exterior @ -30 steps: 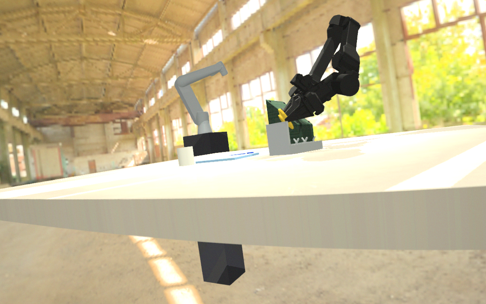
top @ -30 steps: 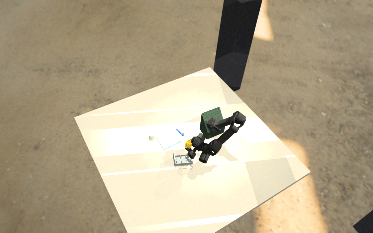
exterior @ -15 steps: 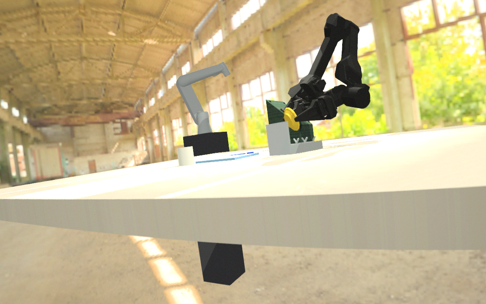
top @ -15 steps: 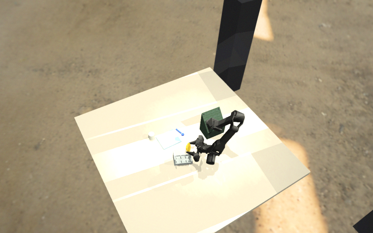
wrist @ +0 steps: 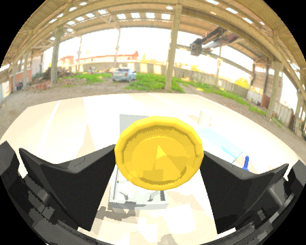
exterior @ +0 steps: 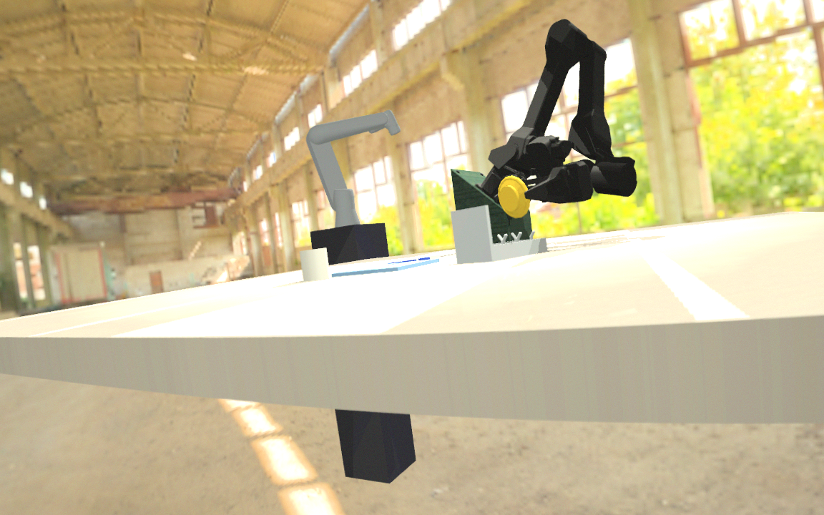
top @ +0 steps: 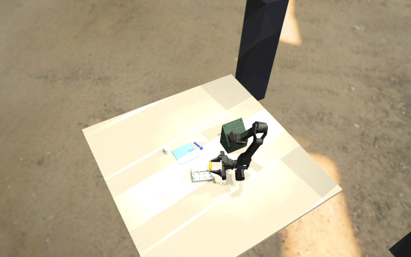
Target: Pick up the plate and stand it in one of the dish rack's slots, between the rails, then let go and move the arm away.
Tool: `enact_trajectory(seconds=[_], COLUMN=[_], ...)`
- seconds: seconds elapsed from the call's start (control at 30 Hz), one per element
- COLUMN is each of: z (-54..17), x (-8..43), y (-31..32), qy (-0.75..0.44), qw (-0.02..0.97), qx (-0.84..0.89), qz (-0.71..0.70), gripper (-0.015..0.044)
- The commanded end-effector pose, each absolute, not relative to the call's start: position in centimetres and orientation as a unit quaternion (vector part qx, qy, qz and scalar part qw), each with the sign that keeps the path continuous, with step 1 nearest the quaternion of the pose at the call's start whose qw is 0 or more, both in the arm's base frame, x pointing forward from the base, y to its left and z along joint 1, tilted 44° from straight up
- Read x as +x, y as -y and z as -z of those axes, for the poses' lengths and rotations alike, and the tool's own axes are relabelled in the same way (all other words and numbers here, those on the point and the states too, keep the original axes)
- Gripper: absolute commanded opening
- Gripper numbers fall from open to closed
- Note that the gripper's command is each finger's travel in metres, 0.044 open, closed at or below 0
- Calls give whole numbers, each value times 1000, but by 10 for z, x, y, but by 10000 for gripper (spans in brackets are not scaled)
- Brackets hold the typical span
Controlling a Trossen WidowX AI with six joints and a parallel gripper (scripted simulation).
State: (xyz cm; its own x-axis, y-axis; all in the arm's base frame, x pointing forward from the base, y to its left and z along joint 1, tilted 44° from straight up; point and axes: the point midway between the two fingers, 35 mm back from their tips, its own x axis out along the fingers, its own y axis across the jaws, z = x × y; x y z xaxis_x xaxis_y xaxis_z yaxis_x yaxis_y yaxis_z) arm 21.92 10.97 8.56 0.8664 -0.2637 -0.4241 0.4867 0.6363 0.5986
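Note:
A round yellow plate is held by its opposite edges, standing about upright in the air. My gripper is shut on it, one finger on each side. The gripper points roughly level across the table. The grey dish rack stands on the table with its tall end panel away from the arm. The plate is above and near the rack's low end, higher than its small white rails. In the wrist view the plate hides much of the rack.
A dark green slanted block stands under the arm's base. A light blue board, a blue spoon-like tool and a white cup lie or stand beyond the rack. A grey arm is behind.

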Motion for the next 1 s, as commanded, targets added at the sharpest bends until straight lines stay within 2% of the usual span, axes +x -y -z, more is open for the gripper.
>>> enact_trajectory(seconds=[0.0,0.43,0.97], z=[-89,-93,-70], x=[213,209,230], y=[-111,-115,-133], qy=[-118,-90,-90], qw=[900,904,902], qx=[375,381,385], qz=[191,171,170], gripper=[0,0,0])
